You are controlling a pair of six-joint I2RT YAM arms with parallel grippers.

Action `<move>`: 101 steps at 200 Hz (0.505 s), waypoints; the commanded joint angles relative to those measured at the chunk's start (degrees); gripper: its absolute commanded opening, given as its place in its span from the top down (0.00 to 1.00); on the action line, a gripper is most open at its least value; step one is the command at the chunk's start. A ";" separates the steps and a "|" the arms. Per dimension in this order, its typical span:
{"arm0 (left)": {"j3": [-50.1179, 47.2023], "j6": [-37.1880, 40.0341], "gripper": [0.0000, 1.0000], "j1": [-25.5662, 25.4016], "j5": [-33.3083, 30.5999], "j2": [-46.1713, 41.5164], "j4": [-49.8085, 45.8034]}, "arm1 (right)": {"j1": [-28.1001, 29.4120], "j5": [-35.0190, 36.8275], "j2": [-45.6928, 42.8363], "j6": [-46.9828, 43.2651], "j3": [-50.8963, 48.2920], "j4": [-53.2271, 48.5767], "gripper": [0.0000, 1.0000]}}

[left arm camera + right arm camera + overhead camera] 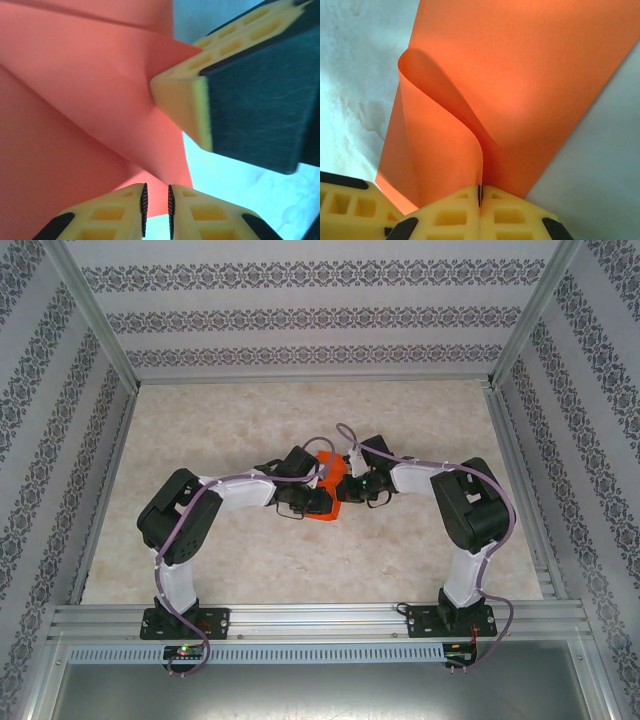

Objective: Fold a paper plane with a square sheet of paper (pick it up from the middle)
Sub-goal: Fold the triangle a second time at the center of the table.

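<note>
A: Status on the square sheet of paper [323, 512]?
B: Creased, partly lifted, sandwiched between left fingers [314, 504] and right fingers [350, 490], mid-bench [250, 570]. No dart shape yet. Judging mid-fold.
A: Right grip?
B: Fully closed, no gap, pinching a curled flap [445, 115] just ahead of the tips. Seemingly flat on the bench elsewhere, beyond the tips.
A: Reason for holding it that way?
B: Probably lifting that flap to roll it over toward a crease. Edge pinch for a soft curl, no hard fold before alignment.
A: Left grip?
B: Narrow. Slim slot visible between the pads [144, 205], with orange right down to the slot. Clamping or just hovering: cannot tell.
A: Purpose there?
B: Likely working the fold from the opposite side while the right grip holds still.
A: Anything on the wrist cams unreadable from overhead?
B: Plenty. Overhead: orange patch half buried under black wrist housings [298, 464], fold detail unreadable. Left wrist: sharp diagonal creases [90, 130], layered triangular flaps, plus one yellow right finger up and right of the left tips, meeting a folded corner. Right wrist: the curl itself and the closed seam.
A: Overhead's contribution?
B: Arm layout. Both reaching inward, tips nearly nose to nose over the sheet.
</note>
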 commanded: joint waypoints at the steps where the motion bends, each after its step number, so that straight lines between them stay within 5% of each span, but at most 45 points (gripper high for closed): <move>1: 1.37 -2.04 0.78 0.50 1.68 -2.10 2.28 | 0.78 4.60 1.54 -1.55 -1.24 -4.26 1.00; 101: 1.35 -4.56 0.80 0.52 6.93 3.21 7.59 | 0.71 4.04 1.10 -1.79 -1.34 -4.12 1.00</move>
